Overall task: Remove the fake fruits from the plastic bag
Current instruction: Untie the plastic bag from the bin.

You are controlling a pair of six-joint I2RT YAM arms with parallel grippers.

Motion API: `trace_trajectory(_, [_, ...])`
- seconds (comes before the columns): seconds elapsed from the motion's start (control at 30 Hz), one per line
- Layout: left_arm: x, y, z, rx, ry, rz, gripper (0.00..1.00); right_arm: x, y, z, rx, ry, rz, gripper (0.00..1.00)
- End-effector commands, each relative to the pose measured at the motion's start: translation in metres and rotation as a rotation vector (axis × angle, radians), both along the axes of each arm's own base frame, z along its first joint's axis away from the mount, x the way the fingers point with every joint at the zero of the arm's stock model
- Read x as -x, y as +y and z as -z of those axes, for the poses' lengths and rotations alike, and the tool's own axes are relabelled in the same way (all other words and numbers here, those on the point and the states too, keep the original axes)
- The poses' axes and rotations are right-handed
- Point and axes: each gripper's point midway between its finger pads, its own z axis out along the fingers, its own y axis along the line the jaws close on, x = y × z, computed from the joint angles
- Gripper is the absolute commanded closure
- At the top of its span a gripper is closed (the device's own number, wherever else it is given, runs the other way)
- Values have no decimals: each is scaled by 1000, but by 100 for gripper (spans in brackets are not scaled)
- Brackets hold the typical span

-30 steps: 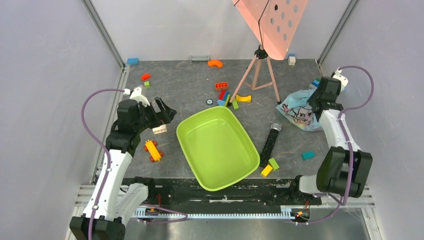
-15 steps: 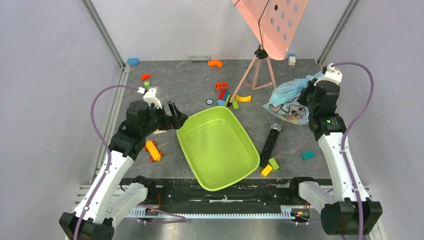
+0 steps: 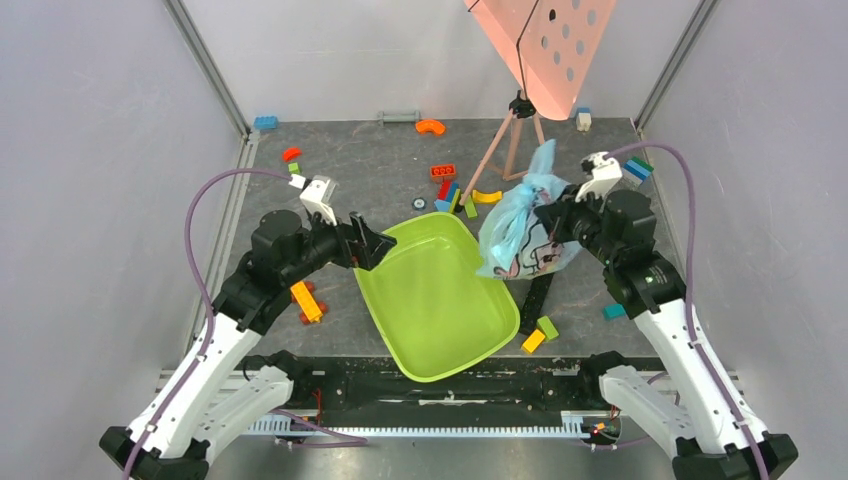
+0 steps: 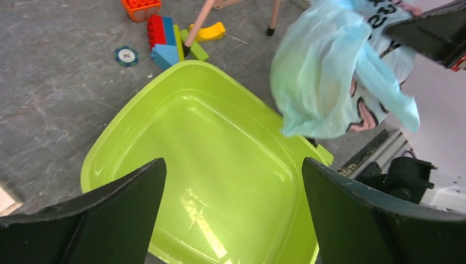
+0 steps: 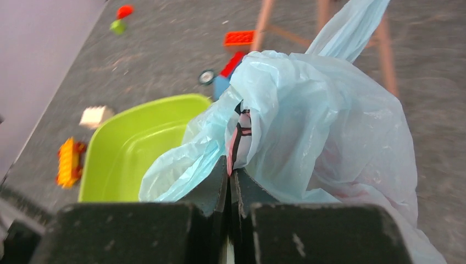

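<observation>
Step in hand: the bag was being presented over the tub, judging by its place; nothing had been emptied out yet.
Right hand (image 5: pixel 231 176): fingers pressed together on a gathered fold of the plastic bag (image 3: pixel 515 225), pinching the thin film near a printed patch.
Left hand (image 4: pixel 233 165): fingers spread wide apart and holding nothing, poised over the far-left part of the lime-green tub (image 3: pixel 430 300) and facing the bag.
Plastic bag: hung from the right hand clear of the tabletop (image 3: pixel 370 170), above the tub's far-right rim and just beside a leg of the pink tripod stand (image 3: pixel 510 150). It was crumpled, with one tie handle sticking upward.
Fake fruits: none showed in any view, and the tub was bare. I judged they were inside the bag. A pinkish tint low in the film could have been fruit or print; I could not tell which.
Around: toy blocks (image 3: pixel 450 190) lay scattered beyond the tub, and a black cylinder (image 3: pixel 540 285) lay to its right.
Next move: it seemed to call for the left hand to reach across and take a free part of the film, a handle or the mouth's edge, so the two could pull the opening apart or tip the bag.
Risk: the film was slippery and loose, so a shallow pinch might slide off; the mouth's direction was unclear, so fruits could spill beside the tub.
</observation>
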Motion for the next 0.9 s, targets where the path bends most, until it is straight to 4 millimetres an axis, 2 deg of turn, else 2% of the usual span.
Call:
trace_trajectory(0.0, [7,-20,-37,68,-104,104,0,26,44,-17,-15,-86,-237,100])
trace_trajectory(0.17, [14,-41,-39,78,-118,187,1,54,86,-9,-28,-94,-404,100])
trace_trajectory(0.33, [30,-70,-40,75,-144,283,2,80,128,1,-49,-90,-522,100])
trace_trajectory(0.47, [38,-87,-27,29,-135,316,2,98,156,10,-11,-94,-592,100])
trace_trajectory(0.6, [47,-97,0,-39,-103,328,5,106,170,22,13,-94,-594,100])
trace_trajectory(0.87, [52,-85,35,-165,-80,270,7,107,170,32,-4,-96,-564,100])
